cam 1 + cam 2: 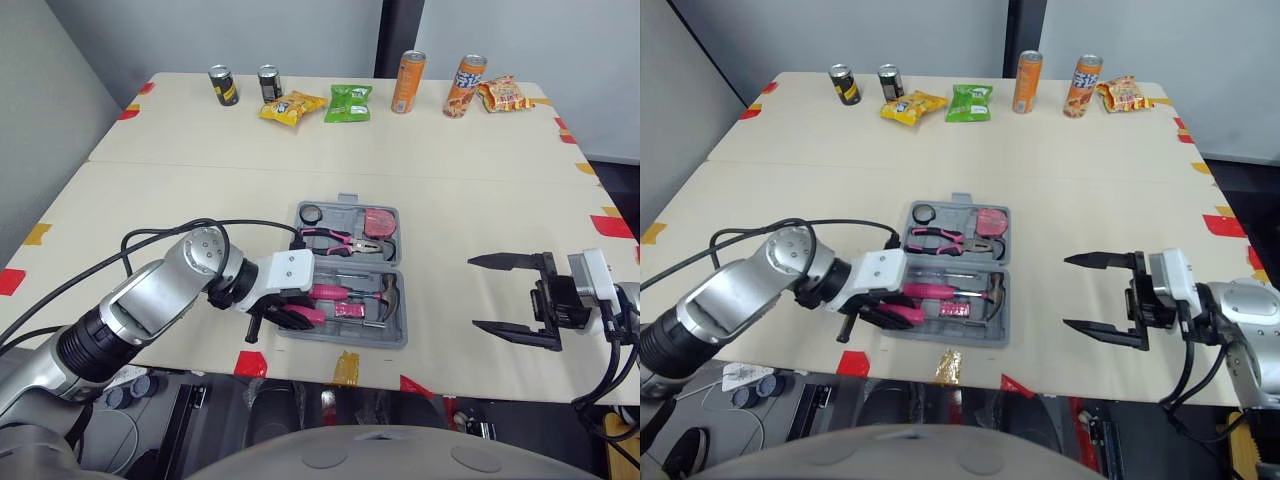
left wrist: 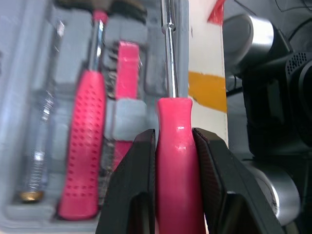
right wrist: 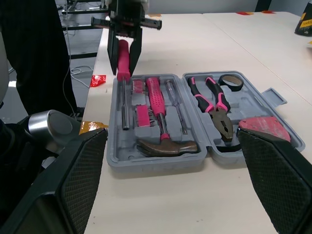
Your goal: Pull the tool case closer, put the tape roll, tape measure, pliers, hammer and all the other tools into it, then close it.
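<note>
Looking down from the head view, the left gripper point(image 1: 285, 318) was seen clamped on a pink screwdriver point(image 1: 312, 315), held over the near edge of the open case point(image 1: 398, 300). The tool was judged to be carried low so that it could be laid into a free slot. Beyond the fingertips, the hammer point(image 1: 388, 290), pliers point(image 1: 338, 240), tape roll point(image 1: 311, 214) and tape measure point(image 1: 379, 222) were already seated in the case. The right gripper point(image 1: 472, 292) was held with its fingers spread, well apart from the case, probably parked clear until the lid was to be shut.

In the left wrist view, the screwdriver's handle was pinched squarely between the two pads point(image 2: 136, 185). Its shaft pointed ahead along the case's outer wall, and the hammer's handle lay just beside it.

In the right wrist view, the case lay ahead of the spread fingers point(image 3: 83, 180), with the left gripper hanging above its far corner.
</note>
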{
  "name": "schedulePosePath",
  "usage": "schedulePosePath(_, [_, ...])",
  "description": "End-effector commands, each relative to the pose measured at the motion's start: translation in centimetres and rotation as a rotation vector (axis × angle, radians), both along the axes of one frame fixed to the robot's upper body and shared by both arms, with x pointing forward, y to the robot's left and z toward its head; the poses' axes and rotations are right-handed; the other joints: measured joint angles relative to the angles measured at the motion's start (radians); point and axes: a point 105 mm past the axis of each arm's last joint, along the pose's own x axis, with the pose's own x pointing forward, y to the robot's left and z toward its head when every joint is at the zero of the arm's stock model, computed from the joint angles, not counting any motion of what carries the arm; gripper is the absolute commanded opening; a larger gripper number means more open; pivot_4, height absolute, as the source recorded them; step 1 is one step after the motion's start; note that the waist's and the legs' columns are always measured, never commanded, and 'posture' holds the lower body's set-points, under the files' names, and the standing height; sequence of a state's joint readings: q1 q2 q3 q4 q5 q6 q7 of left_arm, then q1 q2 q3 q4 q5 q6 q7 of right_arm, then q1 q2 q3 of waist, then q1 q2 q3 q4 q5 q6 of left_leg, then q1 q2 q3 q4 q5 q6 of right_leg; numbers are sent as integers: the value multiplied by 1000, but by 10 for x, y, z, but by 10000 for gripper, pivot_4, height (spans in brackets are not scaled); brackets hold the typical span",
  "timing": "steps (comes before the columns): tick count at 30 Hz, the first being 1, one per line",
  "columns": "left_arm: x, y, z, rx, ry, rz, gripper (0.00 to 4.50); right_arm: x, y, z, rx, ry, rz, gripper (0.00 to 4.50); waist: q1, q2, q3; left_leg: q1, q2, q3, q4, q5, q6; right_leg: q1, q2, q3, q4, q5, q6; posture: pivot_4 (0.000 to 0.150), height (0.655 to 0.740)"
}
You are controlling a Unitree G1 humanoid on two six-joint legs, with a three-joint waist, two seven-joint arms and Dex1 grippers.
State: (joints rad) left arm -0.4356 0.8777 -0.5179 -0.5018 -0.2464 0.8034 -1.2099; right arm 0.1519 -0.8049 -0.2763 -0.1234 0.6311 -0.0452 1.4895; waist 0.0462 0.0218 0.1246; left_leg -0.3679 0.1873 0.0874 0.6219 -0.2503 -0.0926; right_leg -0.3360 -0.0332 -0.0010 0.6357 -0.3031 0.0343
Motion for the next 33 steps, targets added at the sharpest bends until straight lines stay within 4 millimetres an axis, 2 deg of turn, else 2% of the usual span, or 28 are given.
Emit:
schedulePosePath(1, [-4,-9,2,18,-21,-20,6425,-1,0,9,8,-49,0,45000,2,0,0,0,0,0,0,0,0,0,0,0,0,0,0,1500,7385])
schedulePosePath(16, [-1,-34,-3,38,-10,-13,6425,-3,-5,7,-7,-38,0,45000,6,0,0,0,0,0,1,0,0,0,0,0,1,0,0,1500,7385])
schedulePosePath(31, [-4,-41,-12,31,26,-10,6425,-4,-5,8,-9,-43,-7,45000,17,0,0,-1,0,0,2,0,-1,0,0,0,2,0,0,1500,7385])
schedulePosePath(32, [-4,-42,-12,30,30,-9,16632,-4,-5,8,-9,-43,-7,45000,19,0,0,-1,0,0,2,0,-1,0,0,0,2,0,0,1500,7385])
schedulePosePath(33, [-4,-42,-12,29,32,-9,19738,-4,-5,8,-8,-43,-7,45000,20,0,0,-1,0,0,2,0,-1,0,0,1,2,0,0,1500,7385])
